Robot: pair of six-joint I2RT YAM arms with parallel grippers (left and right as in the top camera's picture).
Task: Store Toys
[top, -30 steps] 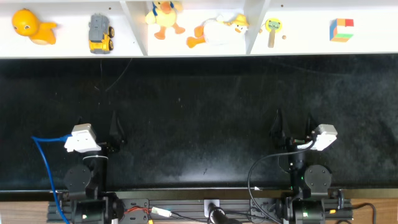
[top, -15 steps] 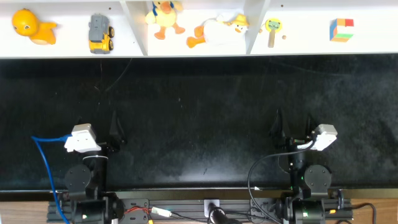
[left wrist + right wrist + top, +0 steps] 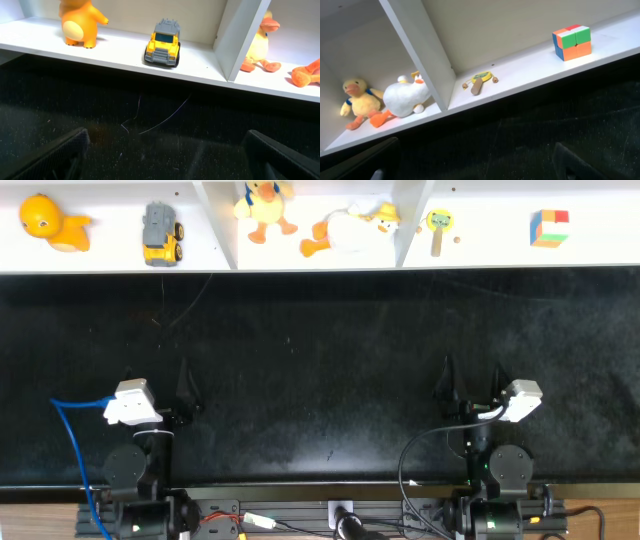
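Note:
The toys stand on a white shelf [image 3: 320, 260] along the far edge. From left to right they are an orange dinosaur [image 3: 55, 223], a yellow and grey truck [image 3: 162, 235], a yellow plush duck [image 3: 265, 208], a white plush duck [image 3: 350, 230], a small rattle [image 3: 438, 225] and a colour cube [image 3: 549, 227]. My left gripper [image 3: 157, 377] stands open near the front left, facing the truck [image 3: 162, 42] and the orange dinosaur [image 3: 80, 22]. My right gripper [image 3: 472, 372] stands open near the front right, facing the rattle [image 3: 479, 82] and the cube [image 3: 572, 42]. Neither holds anything.
A black mat [image 3: 320, 370] covers the table between the arms and the shelf. White dividers [image 3: 420, 55] split the shelf into compartments. A blue cable [image 3: 75, 430] loops beside the left arm's base.

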